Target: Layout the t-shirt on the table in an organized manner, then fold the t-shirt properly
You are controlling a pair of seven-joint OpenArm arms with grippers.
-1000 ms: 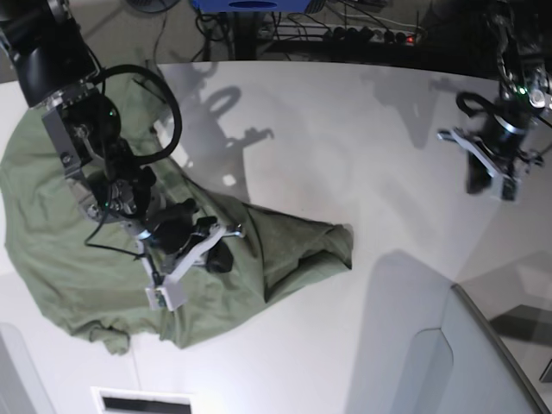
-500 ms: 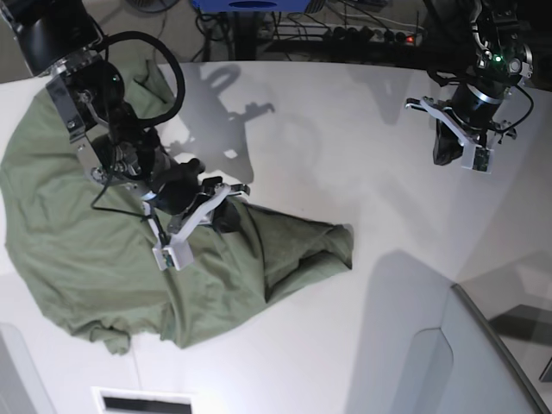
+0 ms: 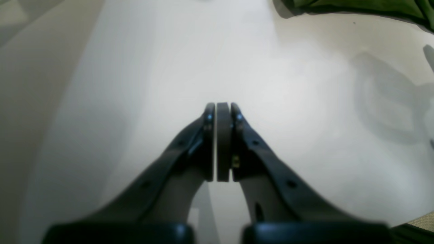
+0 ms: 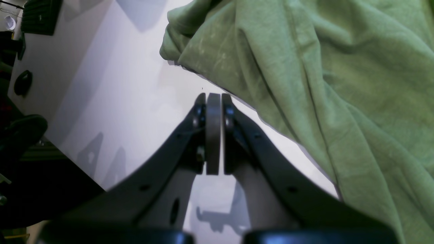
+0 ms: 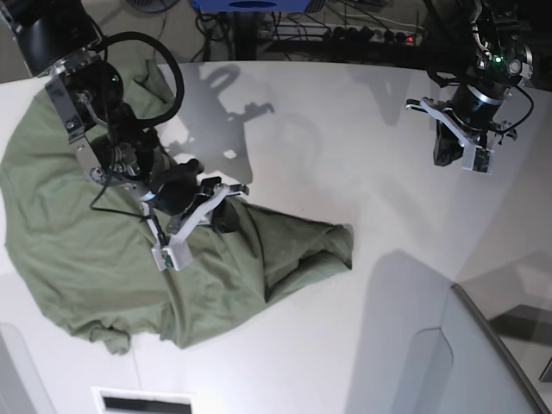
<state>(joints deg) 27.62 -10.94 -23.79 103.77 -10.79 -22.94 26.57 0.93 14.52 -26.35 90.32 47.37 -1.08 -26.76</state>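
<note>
The right tool point(image 4: 213, 98) hangs with its pads pressed together, gripping nothing; the t-shirt point(image 5: 103, 259) lies rumpled on the bench point(image 5: 345, 155) beneath and to its right; the left tool point(image 3: 223, 107), likewise closed and empty, hovers over bare bench, well apart from the cloth.

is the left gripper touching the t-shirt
Apart. The base view shows the left gripper over bare table, far from the t-shirt.
</note>
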